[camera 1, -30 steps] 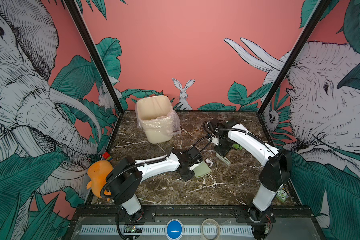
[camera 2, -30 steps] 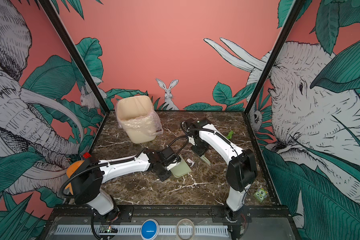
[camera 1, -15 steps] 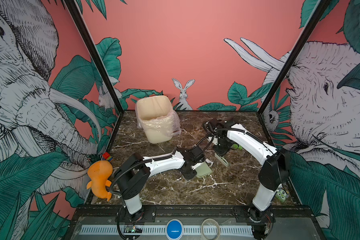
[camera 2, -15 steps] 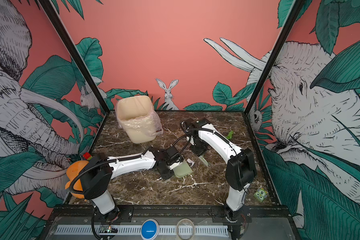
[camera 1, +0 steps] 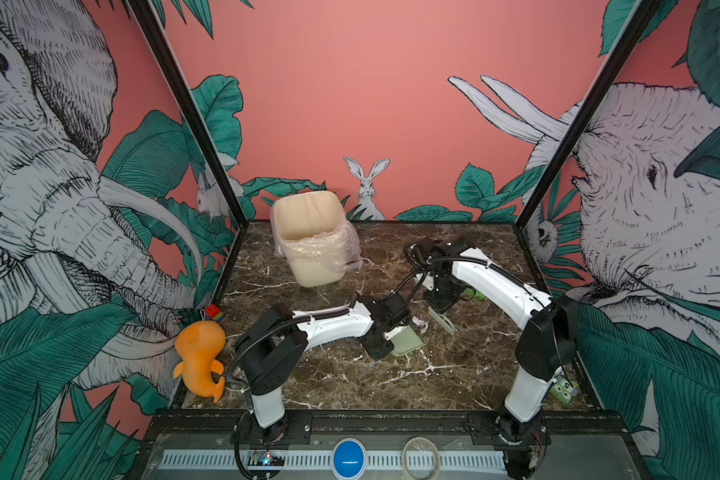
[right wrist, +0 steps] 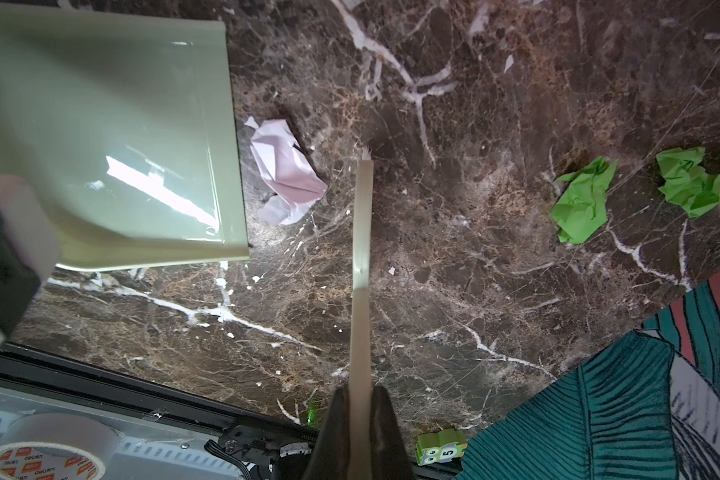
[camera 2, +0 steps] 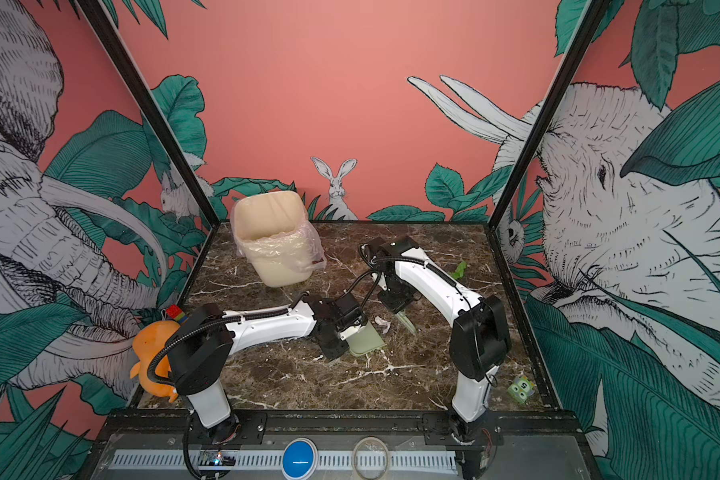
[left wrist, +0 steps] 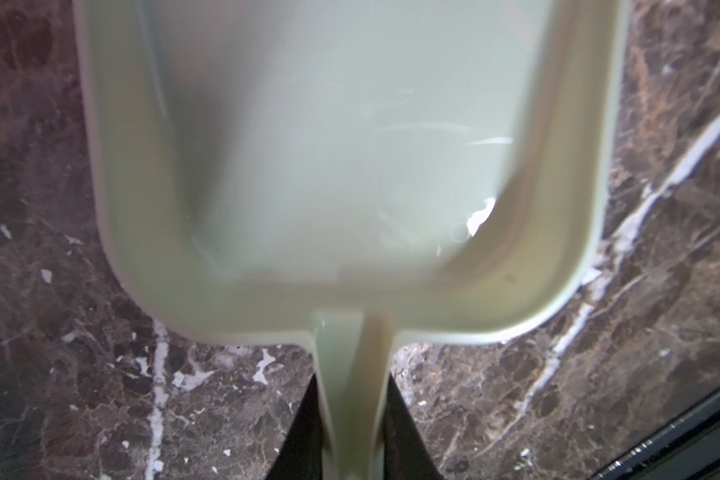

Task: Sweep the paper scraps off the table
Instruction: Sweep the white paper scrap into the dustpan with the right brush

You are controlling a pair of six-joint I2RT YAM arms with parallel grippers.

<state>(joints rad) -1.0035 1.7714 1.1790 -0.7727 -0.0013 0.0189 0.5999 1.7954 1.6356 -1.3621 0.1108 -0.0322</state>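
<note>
Nearest the front edge, the dark brown marble-patterned table [camera 1: 350, 382] lies bare. Just beyond, the left pincer [left wrist: 352, 419] is clamped narrow on the thin handle of the pale green plastic dustpan [camera 1: 406, 341]. The pan sits low over the table with its open lip turned toward the right arm, I judge so that anything pushed from that side slides straight in. The pan's inside shows no paper.

Just beside the lip, but apart from it, lies 1 crumpled pinkish-white paper scrap [right wrist: 285, 166], between the lip and the pale green long-handled brush [right wrist: 360, 249]. The right pincer [right wrist: 358, 415] is fully closed on the brush's handle. The brush slants down with its bristle end by that scrap; whether the bristles touch the table I cannot tell. Its place on the scrap's side away from the pan suits a short stroke toward the lip.

Farther off, 2 bright green crumpled paper scraps [right wrist: 582, 203] lie near each other, well apart from the pan. At the far side, toward the left, stands the cream plastic bin with a clear liner [camera 1: 312, 249], open-topped, likely to take the pan's load.
</note>
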